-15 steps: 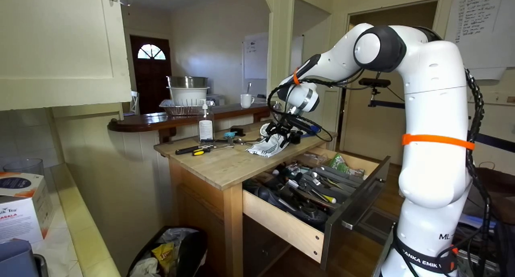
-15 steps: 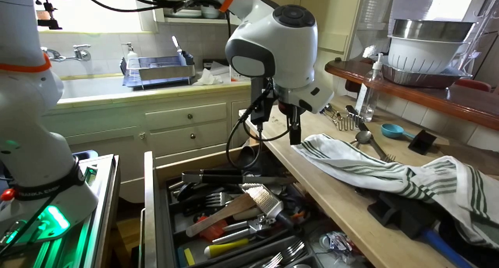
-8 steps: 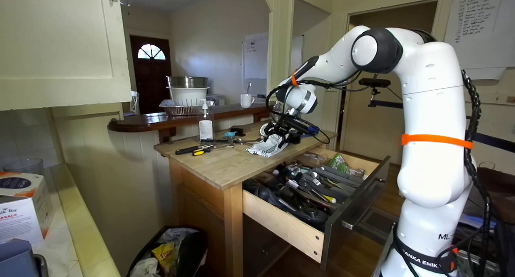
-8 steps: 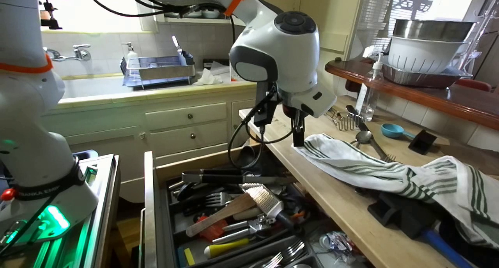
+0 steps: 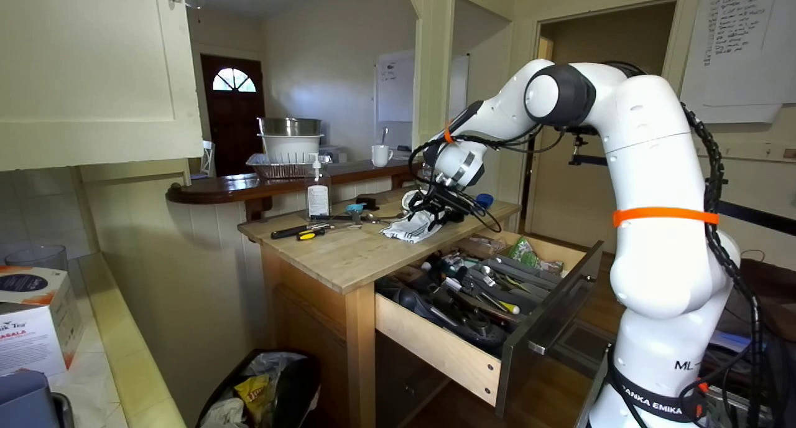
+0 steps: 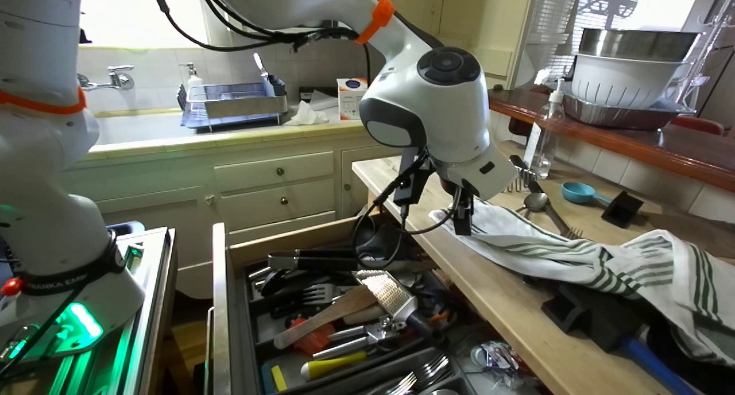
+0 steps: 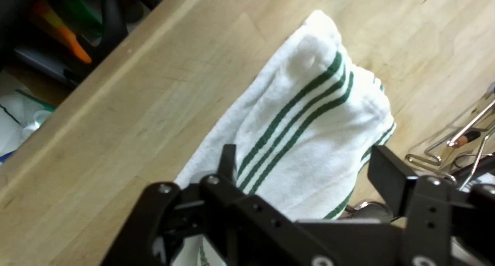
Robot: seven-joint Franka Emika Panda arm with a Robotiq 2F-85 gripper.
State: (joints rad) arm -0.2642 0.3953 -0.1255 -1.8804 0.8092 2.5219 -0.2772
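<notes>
A white towel with green stripes [image 6: 534,240] lies bunched along the wooden counter [image 6: 390,177]. It also shows in an exterior view [image 5: 407,230] and in the wrist view [image 7: 297,99]. My gripper [image 7: 305,157] is open. Its fingers stand apart over the towel's narrow end, one finger on each side of the striped cloth. In an exterior view the gripper's fingertips [image 6: 463,225] are low, in front of the towel's near edge. I cannot tell whether they touch the cloth. A metal spoon [image 7: 371,211] lies by one finger in the wrist view, partly hidden.
An open drawer [image 6: 221,309] full of utensils stands below the counter edge. A wire masher [image 6: 519,181], a blue measuring cup [image 6: 577,192], a black block [image 6: 622,209] and a pump bottle [image 6: 542,145] stand behind the towel. A blue handle [image 6: 654,360] sticks out from under it.
The arm has reached forward and my gripper has come lower, moving along the towel from its end. A tea box behind the arm has come more fully into view. The towel has not visibly moved.
</notes>
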